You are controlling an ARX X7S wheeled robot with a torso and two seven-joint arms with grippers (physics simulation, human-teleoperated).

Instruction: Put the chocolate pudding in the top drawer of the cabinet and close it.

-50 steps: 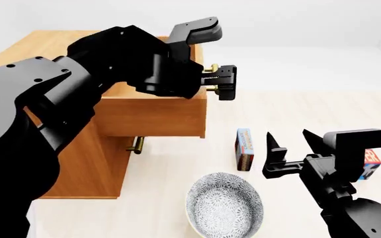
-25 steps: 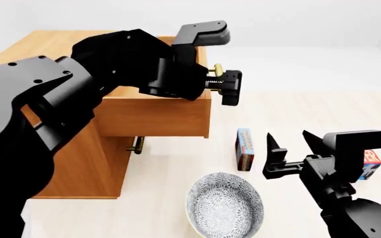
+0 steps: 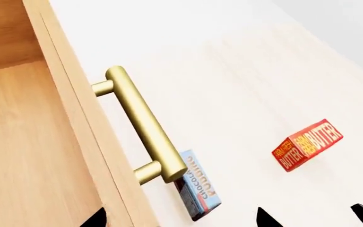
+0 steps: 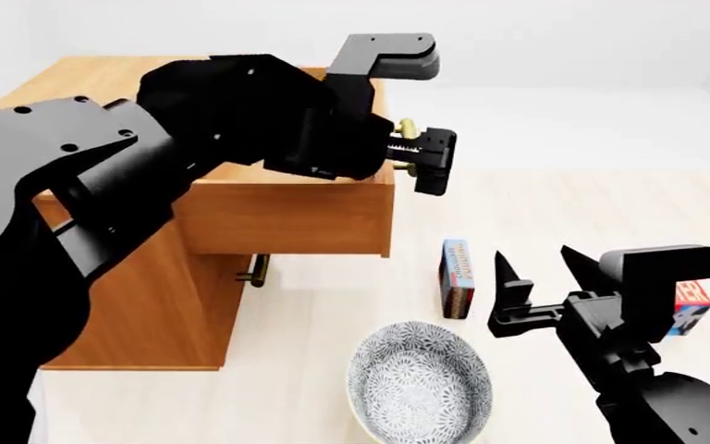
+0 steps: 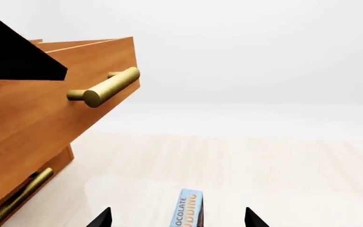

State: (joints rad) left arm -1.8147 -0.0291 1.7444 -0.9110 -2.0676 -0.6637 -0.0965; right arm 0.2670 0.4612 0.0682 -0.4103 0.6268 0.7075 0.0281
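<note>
The top drawer [image 4: 284,217] has been drawn further out; its handle [image 3: 145,130] is released, left gripper [image 4: 433,159] parted, right gripper [image 4: 538,274] spread beside the chocolate pudding [image 4: 457,277].

Left arm hides most of top drawer [image 4: 284,217]; butter box [image 4: 691,305] half behind right claw [image 4: 538,277].

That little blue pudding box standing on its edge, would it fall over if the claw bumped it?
Probably yes. The chocolate pudding is a thin box standing on a narrow edge on the floor, so a sideways nudge would likely tip it flat. It looks like stiff cardboard, so it should keep its shape when pinched. Being small, it is likely light and may slide before the open right gripper closes.
</note>
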